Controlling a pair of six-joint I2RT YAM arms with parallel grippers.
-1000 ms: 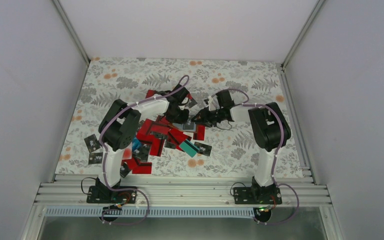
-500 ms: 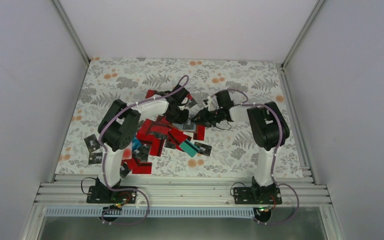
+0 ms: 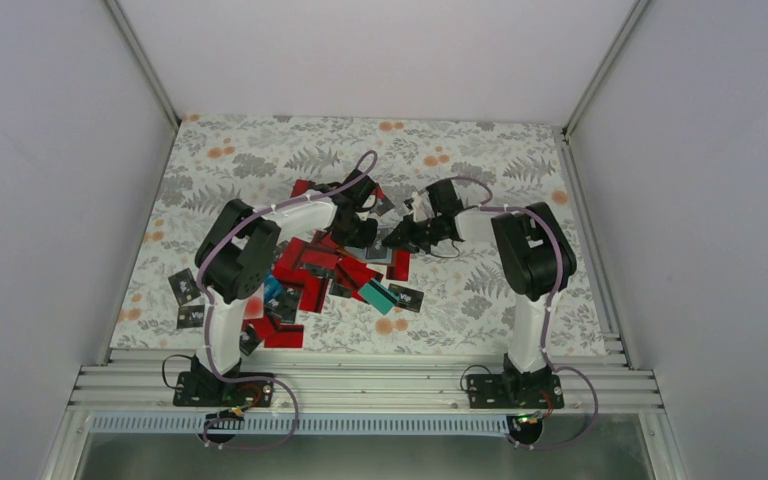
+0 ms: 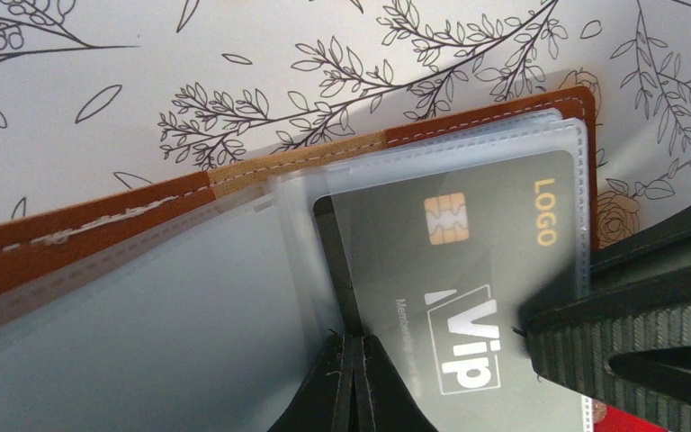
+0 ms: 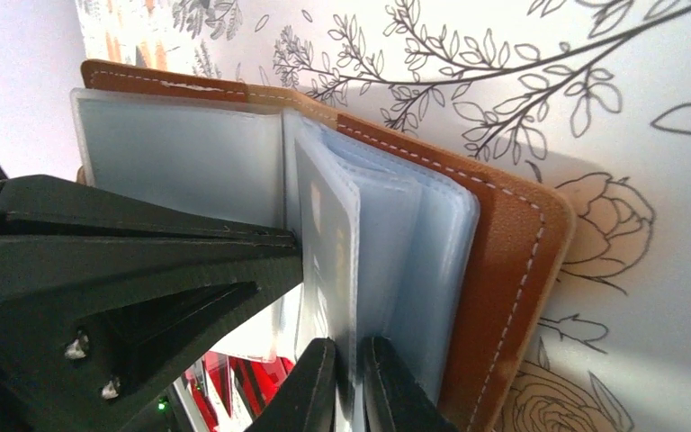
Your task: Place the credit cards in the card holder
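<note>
The brown card holder (image 4: pixel 81 229) lies open on the floral mat, its greyish clear pockets fanned out; it also shows in the right wrist view (image 5: pixel 504 252). A black VIP card (image 4: pixel 468 270) sits inside one pocket. My left gripper (image 4: pixel 353 360) is shut on the clear pocket leaves at the fold between pockets. My right gripper (image 5: pixel 348 378) is closing on one clear pocket leaf (image 5: pixel 328 225), which stands upright. In the top view both grippers, left (image 3: pixel 357 232) and right (image 3: pixel 397 240), meet over the holder (image 3: pixel 380 256), which is mostly hidden.
A heap of red and black cards (image 3: pixel 305 270) lies in front of the left arm, with a teal card (image 3: pixel 377 296) and a black card (image 3: pixel 407 297) at its right. Loose black cards (image 3: pixel 184 287) lie at the mat's left. White walls enclose the table.
The right arm has shifted slightly to the left toward the holder. The left gripper keeps its hold and the right one has closed further; the cards on the mat have not moved.
</note>
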